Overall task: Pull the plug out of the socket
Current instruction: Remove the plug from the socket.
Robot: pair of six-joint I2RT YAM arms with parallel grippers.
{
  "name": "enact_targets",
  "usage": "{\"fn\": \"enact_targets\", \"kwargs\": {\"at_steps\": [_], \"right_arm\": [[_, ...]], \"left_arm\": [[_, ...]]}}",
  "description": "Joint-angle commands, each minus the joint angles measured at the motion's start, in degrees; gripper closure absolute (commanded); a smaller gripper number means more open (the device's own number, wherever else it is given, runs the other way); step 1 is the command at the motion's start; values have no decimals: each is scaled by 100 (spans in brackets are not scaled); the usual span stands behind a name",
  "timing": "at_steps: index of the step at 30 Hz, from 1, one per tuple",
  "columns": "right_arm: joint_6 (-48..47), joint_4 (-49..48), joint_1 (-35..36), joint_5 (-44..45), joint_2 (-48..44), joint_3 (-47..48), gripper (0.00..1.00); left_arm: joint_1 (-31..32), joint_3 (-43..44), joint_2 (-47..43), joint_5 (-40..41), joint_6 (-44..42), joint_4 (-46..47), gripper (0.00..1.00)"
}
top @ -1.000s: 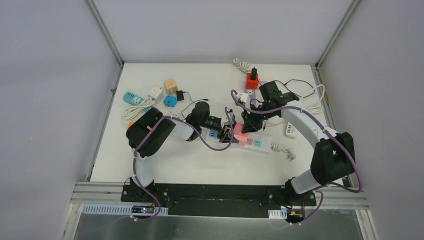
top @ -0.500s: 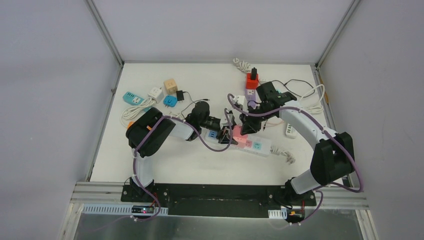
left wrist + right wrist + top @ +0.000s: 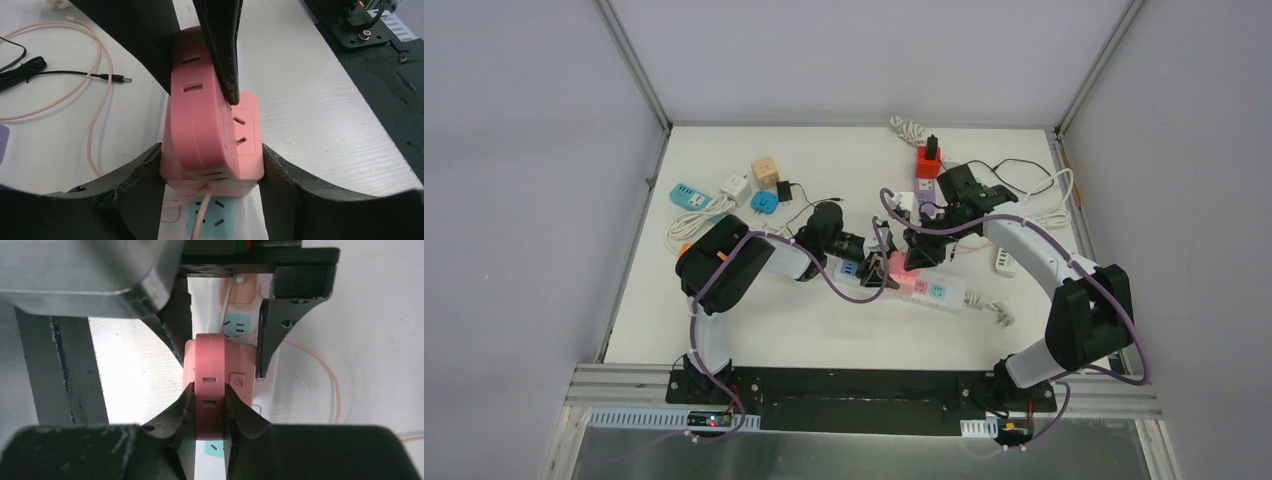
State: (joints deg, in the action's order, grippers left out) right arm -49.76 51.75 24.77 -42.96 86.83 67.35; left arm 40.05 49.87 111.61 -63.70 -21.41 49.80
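Top external view showed me both arms meeting near the middle of the counter (image 3: 824,330), over a white power strip (image 3: 954,295) lying slantwise there. The pink plug (image 3: 907,277) sat on that strip, between the two wrists.

From the left wrist camera I saw the plug as a rounded pink body standing upright on a square pink socket block (image 3: 246,145), which stood on the strip just above a teal outlet (image 3: 212,222). The left jaws were closed against the two sides of the block, one finger (image 3: 130,175) on each flank. The right jaws came down from above and were clamped on the plug's broad sides; one dark finger (image 3: 222,45) lay along its right edge.

The right wrist camera confirmed that grip: the plug was pinched tight between the two pads, and the left arm's fingers flanked the block just beyond it.

A thin pink cable (image 3: 95,100) and a black lead (image 3: 75,75) trailed on the counter to one side.
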Motion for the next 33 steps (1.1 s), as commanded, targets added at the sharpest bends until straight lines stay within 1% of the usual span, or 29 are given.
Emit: {"fn": "enact_targets", "kwargs": {"at_steps": [1, 3, 5, 7, 9, 10, 12, 14, 16, 18, 21, 25, 29, 30, 31, 32, 33], "right_arm": [[760, -531, -24, 115, -185, 87, 100], [1097, -718, -337, 371, -205, 79, 100], [1164, -712, -573, 297, -298, 79, 100], [1097, -677, -630, 128, -444, 34, 100], [724, -354, -612, -399, -499, 60, 100], [342, -111, -565, -689, -481, 92, 100], [-215, 388, -308, -1124, -433, 159, 100], [-554, 769, 106, -1286, -329, 282, 100], [-476, 814, 232, -1185, -214, 421, 100], [-101, 523, 207, -771, -211, 438, 100], [164, 300, -86, -413, -347, 378, 100], [33, 490, -557, -510, -563, 410, 100], [-195, 730, -665, -459, -563, 479, 100], [-228, 789, -673, -425, -527, 519, 100], [-268, 857, -694, -390, -492, 558, 100], [-303, 920, -716, -381, -472, 592, 100], [-350, 972, -752, -394, -466, 617, 100]], "left_arm": [[20, -33, -14, 145, -92, -242, 100], [20, -26, -14, 135, -106, -251, 100], [20, -27, -16, 131, -117, -260, 100], [20, -31, -20, 129, -121, -260, 100], [20, -30, -20, 123, -118, -260, 100], [20, -34, -19, 113, -119, -260, 100], [20, -28, -25, 118, -118, -264, 100], [20, -24, -24, 114, -118, -269, 100], [20, -30, -34, 127, -126, -277, 100], [20, -22, -26, 126, -131, -301, 100], [20, -13, -25, 114, -131, -312, 100], [20, -21, -30, 124, -102, -241, 100], [20, -92, -38, 163, 230, 196, 100], [20, -103, -42, 167, 381, 356, 99], [20, -109, -46, 172, 545, 526, 95], [20, -116, -69, 206, 738, 700, 90], [20, -138, -87, 255, 1007, 960, 81]]}}
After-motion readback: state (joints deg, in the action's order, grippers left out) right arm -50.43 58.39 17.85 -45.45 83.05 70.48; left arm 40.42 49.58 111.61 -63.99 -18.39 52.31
